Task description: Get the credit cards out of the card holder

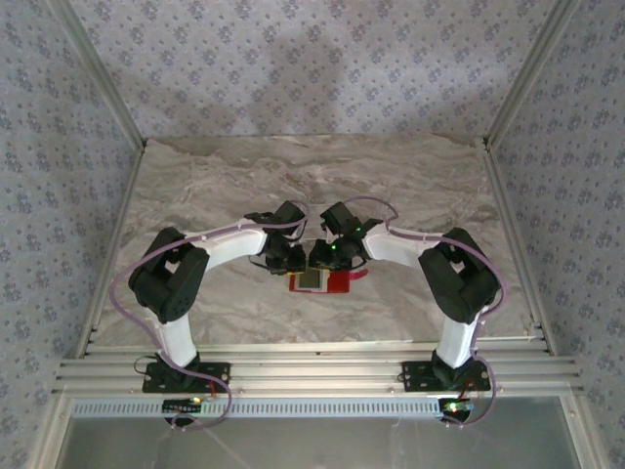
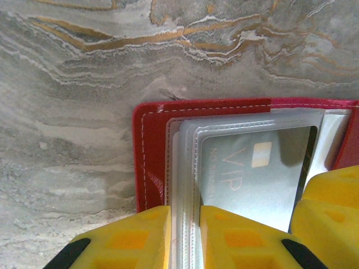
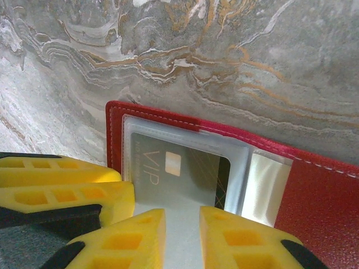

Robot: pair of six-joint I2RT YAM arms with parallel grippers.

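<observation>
Left wrist view tells me nothing is out yet: the VIP credit card [image 2: 252, 179] sits in the clear sleeves [image 2: 188, 162] of the opened red card holder [image 2: 148, 151] lying mid-table, with my left gripper [image 2: 185, 218] at 6 o'clock pinched on the sleeve edges. My right gripper [image 3: 182, 221] straddles the pocket's near edge, jaws slightly parted; I cannot tell if they grip. Any cards behind the front one are hidden by plastic.

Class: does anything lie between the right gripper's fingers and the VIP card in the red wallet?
Yes. The credit card sits inside a clear plastic sleeve of the card holder, so plastic covers its face. The right gripper meets that sleeve first, and the card probably has to slide out of the pocket.
</observation>
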